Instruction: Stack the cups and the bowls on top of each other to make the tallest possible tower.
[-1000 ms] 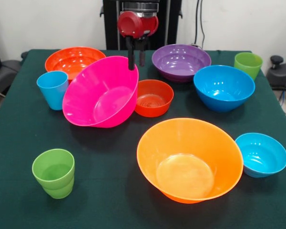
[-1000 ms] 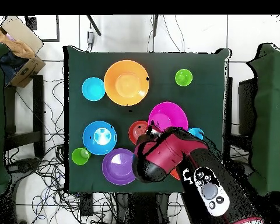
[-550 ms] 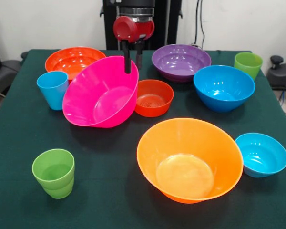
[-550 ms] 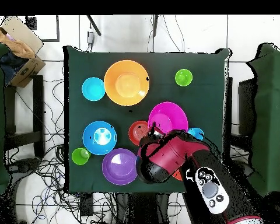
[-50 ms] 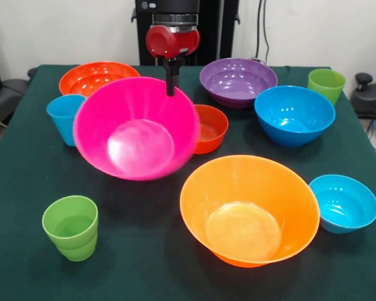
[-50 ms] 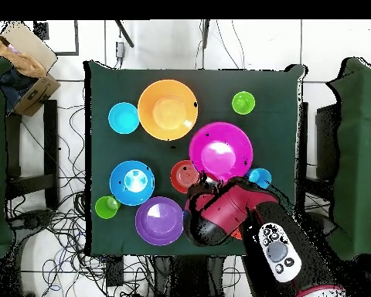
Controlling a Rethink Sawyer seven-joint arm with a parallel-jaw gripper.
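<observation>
Gripping the far rim of the large pink bowl (image 5: 136,128), the claw (image 5: 170,88) is clamped on that rim in the front view, and the bowl hangs tilted toward the camera, apparently clear of the green surface (image 5: 144,251). It hides part of the sky blue cup (image 5: 62,116) on its left and of the small red-orange bowl (image 5: 210,128) on its right. Far left stands the medium red-orange bowl (image 5: 94,76); the purple bowl (image 5: 238,80), the blue bowl (image 5: 294,114) and a lime green cup (image 5: 326,84) sit far right. Near the camera are the large orange bowl (image 5: 249,210), the small blue bowl (image 5: 343,202) and another green cup (image 5: 71,227).

From overhead, the pink bowl (image 6: 221,151) hangs just beyond the arm (image 6: 227,209), between the orange bowl (image 6: 168,109) and the blue cup (image 6: 260,176), apart from the orange bowl but right beside the cup.

No tower exists yet: nothing is stacked, so every piece remains to be placed, and only the first bowl is in hand.
</observation>
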